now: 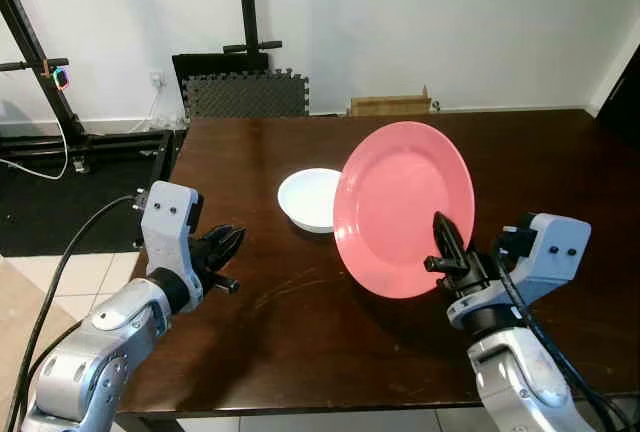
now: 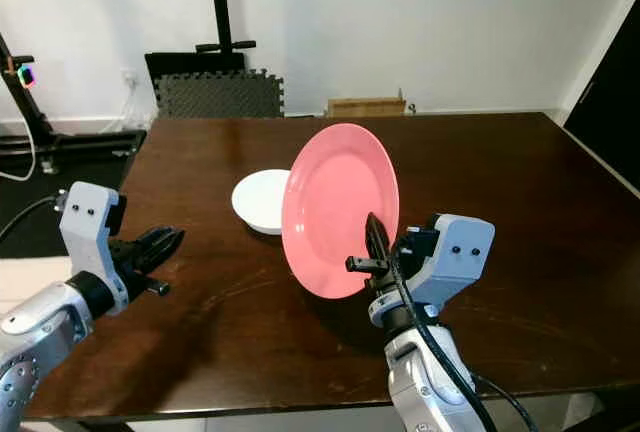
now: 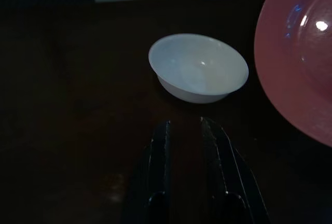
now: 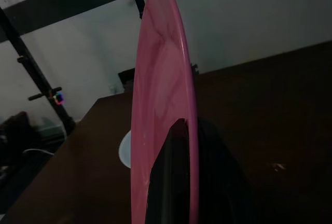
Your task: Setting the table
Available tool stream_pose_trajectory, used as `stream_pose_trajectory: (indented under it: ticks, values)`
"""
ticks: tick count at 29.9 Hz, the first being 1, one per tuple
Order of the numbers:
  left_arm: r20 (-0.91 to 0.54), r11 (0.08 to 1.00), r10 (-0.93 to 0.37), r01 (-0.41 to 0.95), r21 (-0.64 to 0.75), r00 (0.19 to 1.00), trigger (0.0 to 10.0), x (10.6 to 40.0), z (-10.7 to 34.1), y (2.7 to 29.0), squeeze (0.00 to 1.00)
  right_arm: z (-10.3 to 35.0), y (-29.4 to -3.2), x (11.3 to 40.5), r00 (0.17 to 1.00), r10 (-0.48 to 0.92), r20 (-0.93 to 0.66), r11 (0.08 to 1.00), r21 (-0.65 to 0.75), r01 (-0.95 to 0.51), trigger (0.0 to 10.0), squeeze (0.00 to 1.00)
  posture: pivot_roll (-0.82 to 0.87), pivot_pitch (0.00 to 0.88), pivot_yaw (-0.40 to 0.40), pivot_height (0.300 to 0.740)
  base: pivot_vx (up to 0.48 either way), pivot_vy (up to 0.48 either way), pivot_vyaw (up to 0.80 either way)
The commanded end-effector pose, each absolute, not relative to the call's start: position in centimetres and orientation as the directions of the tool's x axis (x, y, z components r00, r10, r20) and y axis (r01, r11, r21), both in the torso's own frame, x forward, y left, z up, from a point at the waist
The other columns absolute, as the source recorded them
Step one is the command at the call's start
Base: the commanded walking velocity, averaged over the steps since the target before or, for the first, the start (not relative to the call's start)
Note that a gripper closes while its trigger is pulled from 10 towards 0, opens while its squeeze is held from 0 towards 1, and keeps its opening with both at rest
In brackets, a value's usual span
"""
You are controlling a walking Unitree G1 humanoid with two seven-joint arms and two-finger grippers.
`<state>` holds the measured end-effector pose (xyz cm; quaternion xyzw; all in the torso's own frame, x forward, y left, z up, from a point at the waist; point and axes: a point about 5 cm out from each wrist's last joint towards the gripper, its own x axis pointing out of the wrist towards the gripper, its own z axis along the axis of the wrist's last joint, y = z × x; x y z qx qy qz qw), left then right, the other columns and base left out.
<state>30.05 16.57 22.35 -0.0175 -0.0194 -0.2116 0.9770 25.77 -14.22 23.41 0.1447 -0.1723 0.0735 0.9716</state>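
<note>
While the right claw [image 1: 447, 252] grips the lower rim of the pink plate [image 1: 402, 208], its two black fingers pinch the edge from either side, and the plate stands nearly upright, tilted, lifted clear of the dark wooden desk [image 1: 300, 322]. Taking the white bowl [image 1: 309, 198] as the landmark: the bowl sits on the desk, and the plate hangs just to the right of it, its left edge overlapping the bowl's right side as seen from the head. The left claw [image 1: 224, 249] hovers above the desk, near and to the left of the bowl, toward the robot; its fingers lie close together with a narrow gap and hold nothing. Far behind the bowl, beyond the desk, grey foam mats [image 1: 246, 94] lean against the white wall
</note>
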Motion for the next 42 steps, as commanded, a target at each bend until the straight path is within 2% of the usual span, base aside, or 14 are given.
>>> stream_pose_trajectory:
  ticks: [1,3,24,28,30,32,35,37,38,39,41,42]
  values:
    - [0.03,0.921,-0.388,0.389,-0.029,0.921,10.0,30.1,21.9,17.2,0.0,23.4,-13.9,25.7,0.928,0.108,0.356,0.946,0.251,-0.207,10.0,0.0,0.06,0.079,0.024,0.74,0.0,0.428,0.0]
    - [0.027,0.922,-0.385,0.385,-0.025,0.923,10.0,30.1,21.8,17.2,0.0,23.4,-13.9,25.7,0.928,0.109,0.356,0.946,0.251,-0.207,10.0,0.0,0.06,0.079,0.024,0.74,0.0,0.443,0.0]
    - [0.012,0.904,-0.427,0.426,0.031,0.904,10.0,30.3,22.1,17.0,0.0,23.8,-14.0,25.9,0.925,0.119,0.361,0.939,0.261,-0.223,10.0,0.0,0.06,0.075,0.025,0.74,0.0,0.0,0.0]
    - [0.036,0.899,-0.407,0.392,0.196,0.913,10.0,31.2,24.4,18.7,0.0,27.2,-16.1,26.1,0.884,0.061,0.463,0.839,0.456,-0.296,10.0,0.0,0.06,0.096,0.022,0.74,0.0,0.0,0.0]
    - [0.072,0.893,-0.4,0.371,0.253,0.914,10.0,31.9,26.0,19.3,0.0,29.6,-17.6,26.0,0.845,0.054,0.533,0.798,0.486,-0.357,10.0,0.0,0.07,0.106,0.014,0.74,0.0,0.0,0.0]
    - [0.084,0.89,-0.401,0.366,0.273,0.912,10.0,32.1,26.5,19.4,0.0,30.3,-18.1,25.9,0.831,0.059,0.553,0.786,0.487,-0.38,10.0,0.0,0.07,0.106,0.014,0.74,0.0,0.0,0.0]
    - [0.123,0.862,-0.452,0.397,0.315,0.884,10.0,32.9,28.5,18.7,0.0,29.3,-19.2,25.0,0.846,0.231,0.48,0.758,0.456,-0.467,10.0,0.0,0.05,0.133,0.011,0.74,0.0,0.0,0.0]
    - [0.131,0.851,-0.47,0.409,0.328,0.873,10.0,33.1,28.9,18.4,0.0,28.4,-19.6,24.6,0.86,0.254,0.442,0.741,0.483,-0.467,10.0,0.0,0.05,0.136,0.012,0.74,0.0,0.0,0.0]
    - [0.142,0.828,-0.505,0.432,0.357,0.851,10.0,33.6,29.4,17.6,0.0,26.3,-20.0,23.8,0.889,0.29,0.356,0.695,0.561,-0.451,10.0,0.0,0.04,0.147,0.022,0.74,0.0,0.0,0.0]
    - [0.146,0.82,-0.517,0.44,0.366,0.843,10.0,33.9,29.6,17.1,0.0,25.6,-20.1,23.4,0.899,0.299,0.321,0.686,0.582,-0.436,10.0,0.0,0.04,0.154,0.027,0.74,0.0,0.0,0.0]
    - [0.164,0.798,-0.558,0.471,0.375,0.814,10.0,34.6,30.3,15.4,0.0,24.4,-20.6,22.0,0.916,0.295,0.271,0.639,0.657,-0.4,10.0,0.0,0.03,0.166,0.032,0.74,0.0,0.0,0.0]
    - [0.164,0.798,-0.558,0.471,0.375,0.814,10.0,34.6,30.3,15.4,0.0,24.4,-20.6,22.0,0.916,0.295,0.271,0.639,0.657,-0.4,10.0,0.0,0.03,0.166,0.032,0.74,0.0,0.0,0.0]
